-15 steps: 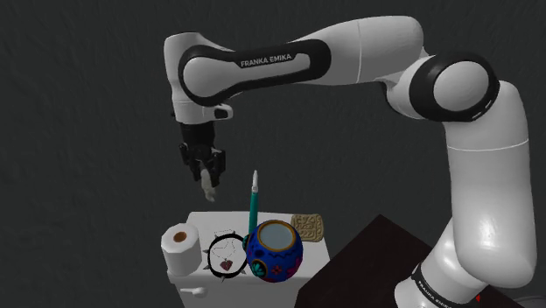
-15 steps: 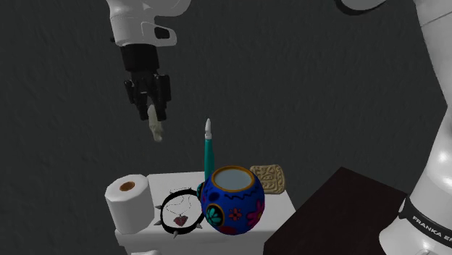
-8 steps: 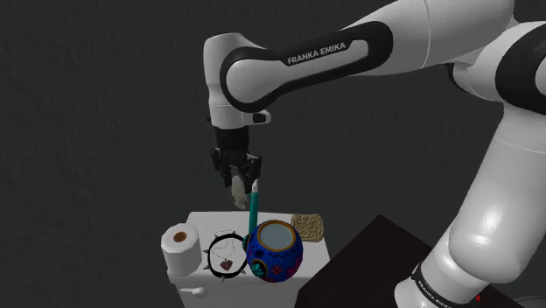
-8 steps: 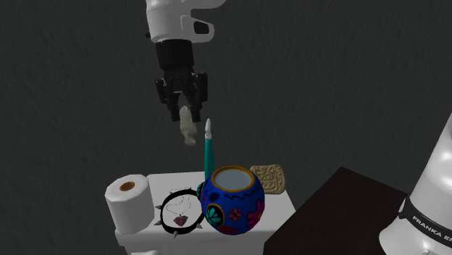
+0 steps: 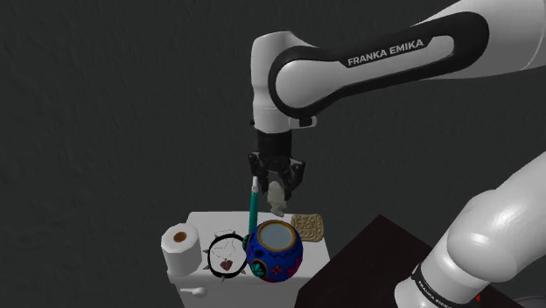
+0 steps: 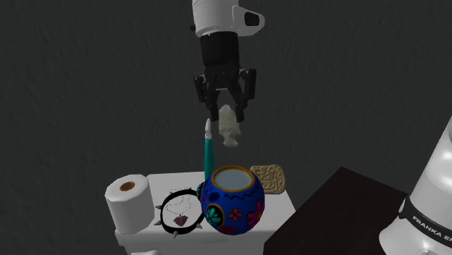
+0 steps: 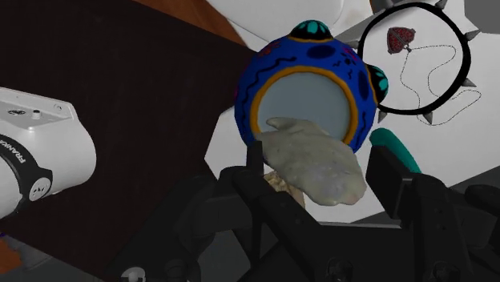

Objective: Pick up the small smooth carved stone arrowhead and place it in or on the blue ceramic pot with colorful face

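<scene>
Arm [image 5: 385, 52] was marked "FRANKA EMIKA" — gripper [image 6: 228, 116] pinched the pale stone arrowhead [image 6: 229, 132] above the blue painted pot [image 6: 233, 203].

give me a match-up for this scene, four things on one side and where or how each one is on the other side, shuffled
Things:
1 pale arrowhead
2 blue pot
3 paper roll
4 teal pen

States:
a standing upright, close by the pot
b clasped in the gripper, up in the air
c farthest to the shoulder view's left of the four
d sitting mouth up, orange rim

Pairs: 1-b, 2-d, 3-c, 4-a
</scene>
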Available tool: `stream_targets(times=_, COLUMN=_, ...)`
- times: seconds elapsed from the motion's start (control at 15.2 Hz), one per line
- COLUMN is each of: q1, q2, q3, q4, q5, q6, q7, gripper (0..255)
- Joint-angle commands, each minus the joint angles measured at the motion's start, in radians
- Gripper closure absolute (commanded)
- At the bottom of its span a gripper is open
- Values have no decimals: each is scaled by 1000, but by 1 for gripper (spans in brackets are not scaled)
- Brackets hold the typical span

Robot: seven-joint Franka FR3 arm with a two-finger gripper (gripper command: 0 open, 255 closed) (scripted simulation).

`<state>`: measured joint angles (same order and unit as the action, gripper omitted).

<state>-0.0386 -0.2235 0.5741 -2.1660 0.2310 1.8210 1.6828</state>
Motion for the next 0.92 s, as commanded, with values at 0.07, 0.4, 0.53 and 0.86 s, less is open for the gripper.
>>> stream_targets(times=0.07, q1=5, q2=-33, q3=-6, q4=-55, q5=19, q6=25, q7=-18, gripper=255)
stream_targets(times=0.4, q1=6, q2=-8, q3=5, q4=-103, q5=16, q6=95, q7=-17, gripper=255)
stream_targets(times=0.53, q1=6, q2=4, q3=10, q4=-120, q5=14, q6=124, q7=-16, gripper=255)
stream_targets(times=0.86, q1=5, q2=38, q3=22, q4=-161, q5=5, q6=196, q7=-12, gripper=255)
